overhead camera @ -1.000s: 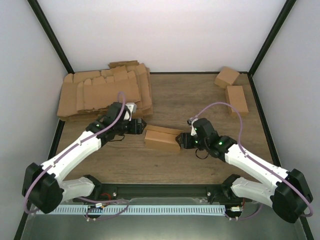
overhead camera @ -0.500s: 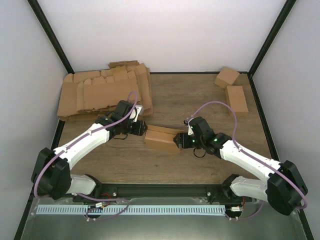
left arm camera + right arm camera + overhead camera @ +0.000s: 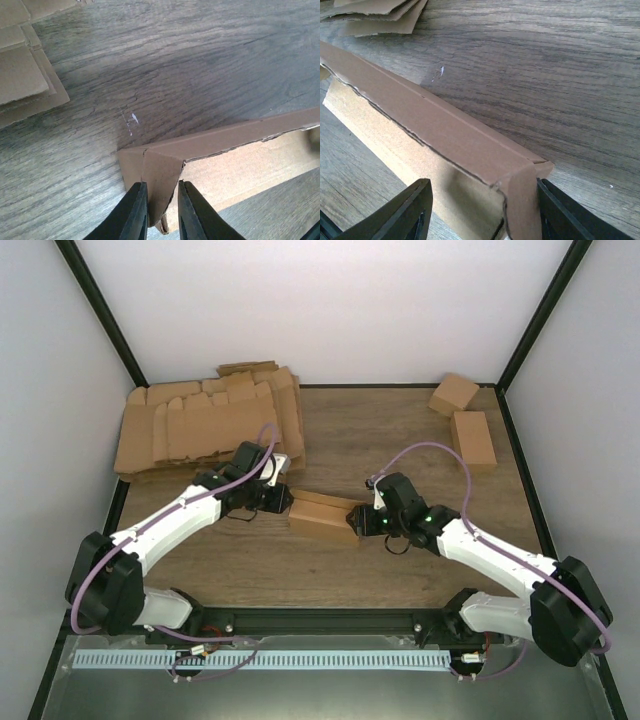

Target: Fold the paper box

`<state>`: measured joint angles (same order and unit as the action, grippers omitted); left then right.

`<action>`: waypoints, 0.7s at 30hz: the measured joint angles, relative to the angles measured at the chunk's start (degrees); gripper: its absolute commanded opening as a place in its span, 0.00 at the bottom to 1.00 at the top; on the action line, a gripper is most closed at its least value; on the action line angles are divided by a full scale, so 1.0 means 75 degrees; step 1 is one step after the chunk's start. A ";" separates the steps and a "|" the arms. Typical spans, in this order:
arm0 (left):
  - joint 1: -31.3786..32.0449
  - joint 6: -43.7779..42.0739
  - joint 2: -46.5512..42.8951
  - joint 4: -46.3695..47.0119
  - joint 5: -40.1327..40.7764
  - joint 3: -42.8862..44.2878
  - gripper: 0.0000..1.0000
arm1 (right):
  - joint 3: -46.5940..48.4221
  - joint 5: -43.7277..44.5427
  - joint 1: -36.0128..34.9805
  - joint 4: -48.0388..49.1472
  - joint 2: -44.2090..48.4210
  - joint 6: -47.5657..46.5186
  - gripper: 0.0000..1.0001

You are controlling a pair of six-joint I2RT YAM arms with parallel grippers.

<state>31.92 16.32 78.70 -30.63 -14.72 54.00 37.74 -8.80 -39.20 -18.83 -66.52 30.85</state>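
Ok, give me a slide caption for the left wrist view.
Left gripper pinching the corner flap of the paper box on the wooden table.

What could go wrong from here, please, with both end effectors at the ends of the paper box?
1. The left end effector pinches only the folded corner flap of the paper box; pulling could tear its rough edge or drag the box.
2. The right end effector straddles the other end over a folded flap; squeezing might crush the wall instead of seating the flap.
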 measured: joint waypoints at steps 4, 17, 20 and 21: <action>0.0020 0.0254 0.0003 -0.0163 -0.0079 0.0073 0.13 | -0.0006 -0.0006 0.0000 0.0006 -0.0009 0.0000 0.57; 0.0029 0.1276 0.0012 -0.0388 -0.0341 0.0184 0.07 | -0.0012 -0.0012 0.0000 0.0012 -0.0058 -0.0003 0.57; 0.0029 0.1428 -0.0050 -0.0300 -0.0347 0.0064 0.06 | -0.0012 -0.0012 0.0000 0.0015 -0.0067 -0.0003 0.57; 0.0029 0.1454 -0.0085 -0.0265 -0.0353 -0.0003 0.05 | -0.0012 -0.0012 0.0000 0.0017 -0.0073 -0.0003 0.57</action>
<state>32.14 27.22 78.06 -32.62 -17.37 53.98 37.65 -8.88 -39.20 -18.70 -67.07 30.83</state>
